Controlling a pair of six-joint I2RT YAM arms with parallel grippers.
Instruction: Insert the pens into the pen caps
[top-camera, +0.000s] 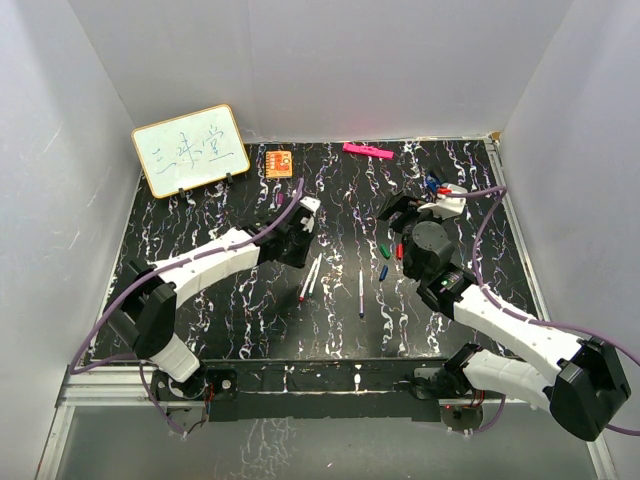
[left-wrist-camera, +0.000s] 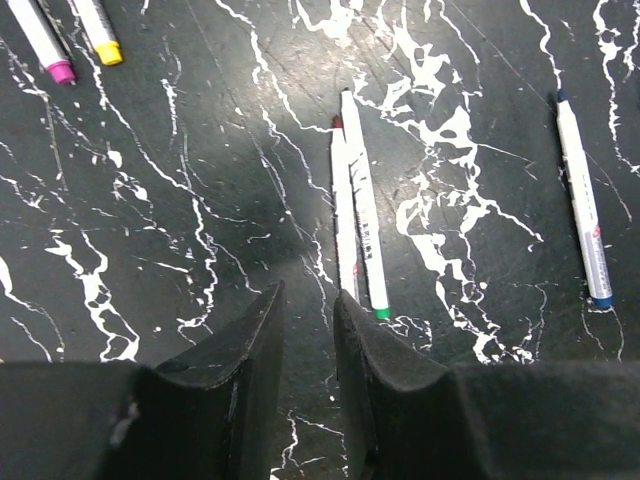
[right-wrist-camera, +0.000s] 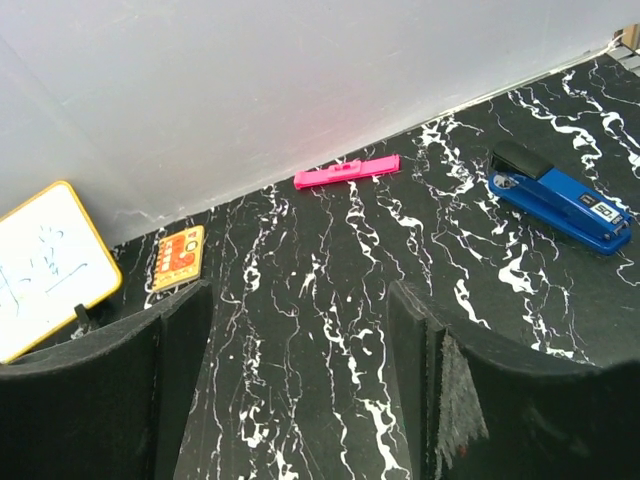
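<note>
Two white pens lie side by side on the black marble table (top-camera: 200, 330), one red-tipped (left-wrist-camera: 343, 215) and one green-ended (left-wrist-camera: 365, 220); both show in the top view (top-camera: 310, 278). A blue-ended pen (left-wrist-camera: 583, 200) lies apart to their right (top-camera: 361, 293). Pens with a purple end (left-wrist-camera: 45, 45) and a yellow end (left-wrist-camera: 98, 28) show in the left wrist view. Green (top-camera: 386, 247), red (top-camera: 398, 250) and blue (top-camera: 384, 271) caps lie near the right arm. My left gripper (left-wrist-camera: 308, 290) is narrowly open and empty, just short of the two pens. My right gripper (right-wrist-camera: 297, 295) is wide open and empty, raised, facing the back wall.
A small whiteboard (top-camera: 190, 148) leans at the back left. An orange card (top-camera: 279, 163) and a flat pink bar (top-camera: 367, 151) lie by the back wall. A blue stapler (right-wrist-camera: 555, 197) sits back right, beyond my right gripper. White walls enclose three sides.
</note>
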